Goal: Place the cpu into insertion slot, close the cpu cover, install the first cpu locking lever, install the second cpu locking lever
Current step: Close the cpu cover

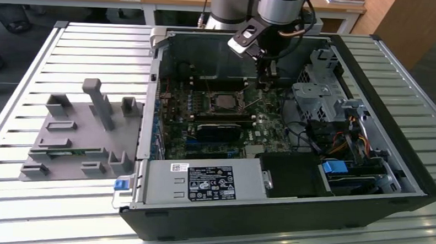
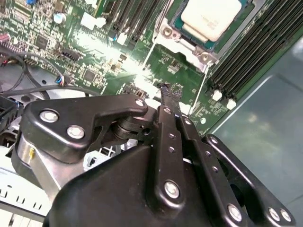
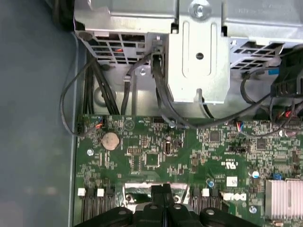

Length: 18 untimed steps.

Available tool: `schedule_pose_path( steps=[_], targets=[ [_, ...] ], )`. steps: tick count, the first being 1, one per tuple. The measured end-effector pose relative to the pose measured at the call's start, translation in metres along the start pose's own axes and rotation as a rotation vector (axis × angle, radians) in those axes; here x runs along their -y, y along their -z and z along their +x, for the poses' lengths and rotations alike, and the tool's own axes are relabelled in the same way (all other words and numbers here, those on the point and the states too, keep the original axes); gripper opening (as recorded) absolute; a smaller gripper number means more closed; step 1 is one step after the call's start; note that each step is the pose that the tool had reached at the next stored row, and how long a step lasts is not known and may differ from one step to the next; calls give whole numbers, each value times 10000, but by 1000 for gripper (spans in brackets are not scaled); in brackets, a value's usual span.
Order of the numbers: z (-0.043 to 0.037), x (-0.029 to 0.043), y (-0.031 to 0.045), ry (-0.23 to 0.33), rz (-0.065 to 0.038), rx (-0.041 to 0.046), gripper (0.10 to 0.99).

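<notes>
The gripper [image 2: 168, 92] fills the foreground of the second wrist view, its jaws drawn together into one narrow black tip with nothing visible between them. Just beyond that tip the cpu [image 2: 210, 16] sits in the insertion slot [image 1: 208, 102], and the cpu cover [image 2: 182, 40] appears to lie down around it as a silvery frame. Thin wire rods, probably the locking levers [image 2: 147, 57], run from the frame's corners towards the tip; I cannot tell whether they are latched. The step in hand looks like lever work. It would go best with the tip squarely on the wire and a slow, even push, staying off the green motherboard [image 2: 85, 52] and the memory slots [image 2: 251, 52] beside it. The first wrist view looks the other way, to the coin cell [image 3: 111, 140], the loose cables [image 3: 163, 99] and the metal drive cage [image 3: 199, 52]. The exterior view adds the whole computer case [image 1: 414, 180] on the slatted desk [image 1: 96, 45], with a grey fixture tray [image 1: 77, 138] well apart.
</notes>
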<state>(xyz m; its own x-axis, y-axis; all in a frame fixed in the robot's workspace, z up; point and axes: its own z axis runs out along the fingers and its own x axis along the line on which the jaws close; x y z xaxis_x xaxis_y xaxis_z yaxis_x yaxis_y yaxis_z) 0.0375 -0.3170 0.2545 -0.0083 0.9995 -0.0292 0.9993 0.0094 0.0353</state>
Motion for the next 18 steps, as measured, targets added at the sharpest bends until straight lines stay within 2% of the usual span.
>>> schedule_pose_path(
  steps=[13,18],
  targets=[
    [18,-189,-6,1,11,-2,106],
    [31,-248,-14,2,69,-1,106]
  ],
)
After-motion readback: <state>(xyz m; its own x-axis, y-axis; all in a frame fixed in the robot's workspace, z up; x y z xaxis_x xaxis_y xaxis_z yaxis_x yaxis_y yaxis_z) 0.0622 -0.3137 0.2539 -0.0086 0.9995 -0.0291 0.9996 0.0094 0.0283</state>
